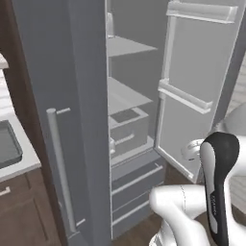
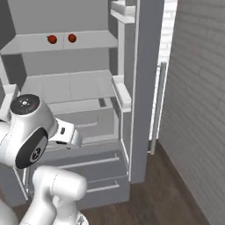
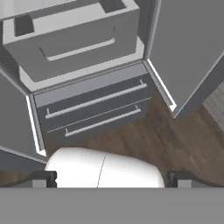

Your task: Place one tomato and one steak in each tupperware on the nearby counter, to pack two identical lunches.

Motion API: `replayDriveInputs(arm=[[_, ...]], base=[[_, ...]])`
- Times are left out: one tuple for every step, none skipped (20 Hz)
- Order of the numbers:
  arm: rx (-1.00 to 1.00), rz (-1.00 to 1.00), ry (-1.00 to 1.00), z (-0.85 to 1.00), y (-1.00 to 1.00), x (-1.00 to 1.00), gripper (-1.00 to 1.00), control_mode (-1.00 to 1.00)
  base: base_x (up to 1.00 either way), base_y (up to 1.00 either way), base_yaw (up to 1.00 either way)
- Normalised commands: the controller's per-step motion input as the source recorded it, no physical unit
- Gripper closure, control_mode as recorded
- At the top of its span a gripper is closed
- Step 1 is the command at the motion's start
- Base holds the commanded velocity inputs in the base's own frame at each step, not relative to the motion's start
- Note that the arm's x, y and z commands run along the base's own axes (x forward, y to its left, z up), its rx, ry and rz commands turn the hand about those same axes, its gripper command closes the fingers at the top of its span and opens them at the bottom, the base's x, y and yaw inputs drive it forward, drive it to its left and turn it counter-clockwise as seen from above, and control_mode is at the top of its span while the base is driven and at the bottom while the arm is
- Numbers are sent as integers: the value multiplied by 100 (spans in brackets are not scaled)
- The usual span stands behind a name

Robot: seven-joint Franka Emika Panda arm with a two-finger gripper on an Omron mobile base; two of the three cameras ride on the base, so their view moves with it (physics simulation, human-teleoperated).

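Two dark finger tips (image 3: 43,178) of the end effector (image 3: 111,180) stand at the far left and far right of the hand view, as wide apart as they go, and nothing is between them. The end effector looks down at the fridge (image 1: 86,96), whose two doors are open. Straight ahead of it are the two dark lower drawers (image 3: 94,107) of the fridge, each with a long silver bar handle, and above them a pale grey pull-out bin (image 3: 74,37). In front of the fridge lies a dark wooden floor (image 3: 157,140).

Inside the fridge, on an upper shelf (image 2: 66,43) in the right base view, two small round red tomatoes (image 2: 52,39) sit side by side, a little apart from each other.

Left of the fridge, in the left base view, one tupperware (image 1: 8,144) rests on the pale worktop (image 1: 26,161). It is a shallow grey tray with a flared rim and a rounded corner, cut by the picture edge. Under the worktop is a dark brown cabinet (image 1: 24,211).
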Motion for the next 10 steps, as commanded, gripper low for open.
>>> replayDriveInputs(arm=[[0, 0, 0, 0, 0, 0, -100, 100], [0, 0, 0, 0, 0, 0, -100, 100], [0, 0, 0, 0, 0, 0, -100, 100], [0, 0, 0, 0, 0, 0, -100, 100], [0, 0, 0, 0, 0, 0, -100, 100], [0, 0, 0, 0, 0, 0, -100, 100], [0, 0, 0, 0, 0, 0, -100, 100], [0, 0, 0, 0, 0, 0, -100, 100], [0, 0, 0, 0, 0, 0, -100, 100], [0, 0, 0, 0, 0, 0, -100, 100]], base=[[74, -43, 66], [71, -46, 62], [64, -52, 57], [54, -54, 51], [47, -42, 48], [47, -20, 47], [44, 0, 45], [44, 0, 43], [43, 0, 41], [42, 0, 41]])
